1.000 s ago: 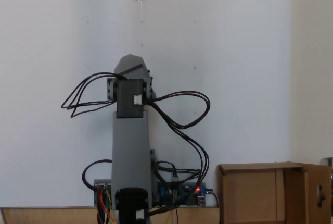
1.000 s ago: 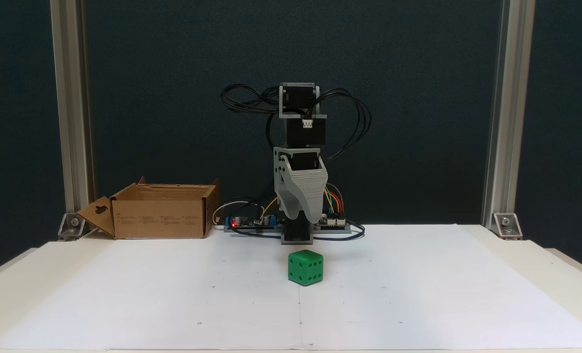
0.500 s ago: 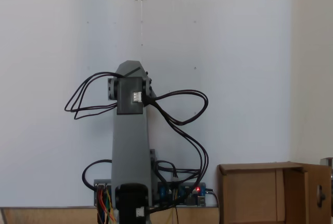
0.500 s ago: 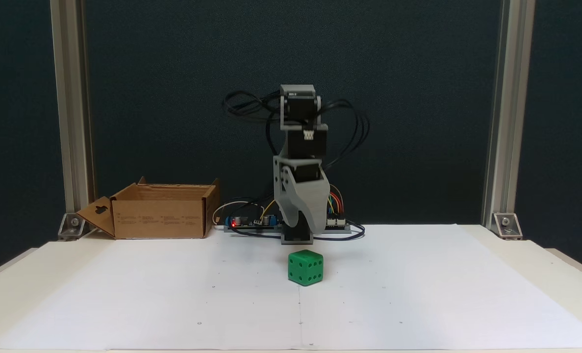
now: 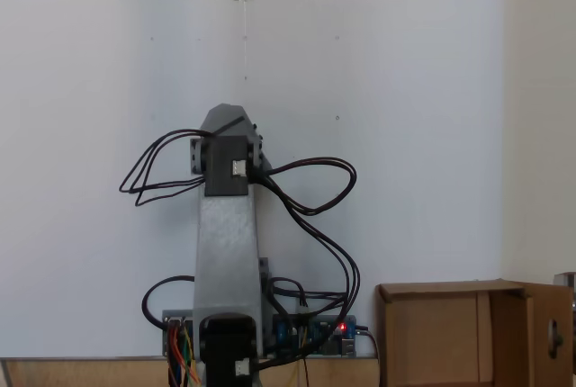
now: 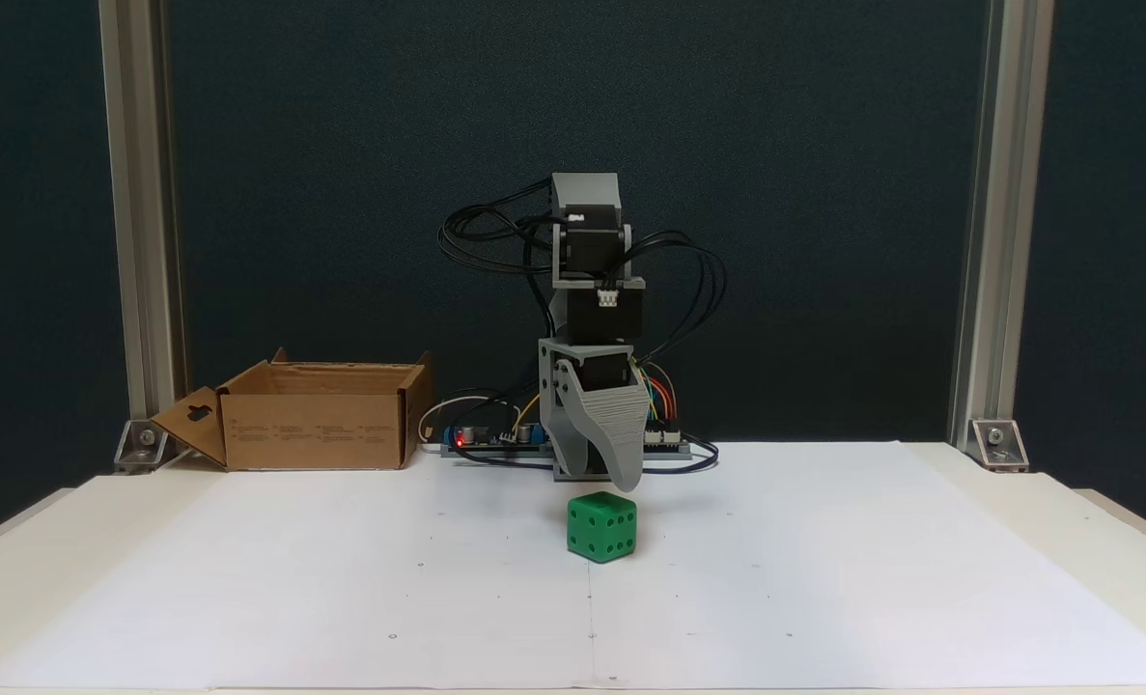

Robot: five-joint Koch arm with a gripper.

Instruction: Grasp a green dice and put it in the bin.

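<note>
The green dice (image 6: 601, 526) sits on the white paper in the middle of the table, with dark pips on its faces. My gripper (image 6: 603, 475) hangs just above and slightly behind it, pointing down, jaws a little apart and holding nothing. The bin (image 6: 317, 415) is a brown cardboard box with open flaps, standing at the back left, well apart from the dice. From behind the arm, the bin (image 5: 450, 333) appears at the lower right, and the arm's upright grey link (image 5: 227, 261) stands in front of the table's middle.
A control board with a red light (image 6: 495, 436) and loose cables lies behind the arm's base. Aluminium posts (image 6: 138, 241) (image 6: 983, 241) stand at the back corners. The white paper sheet (image 6: 824, 579) stretches wide to the front and right.
The arm has bent forward and lowered the gripper toward the dice. Its jaws have not spread. Dice and bin have not moved.
</note>
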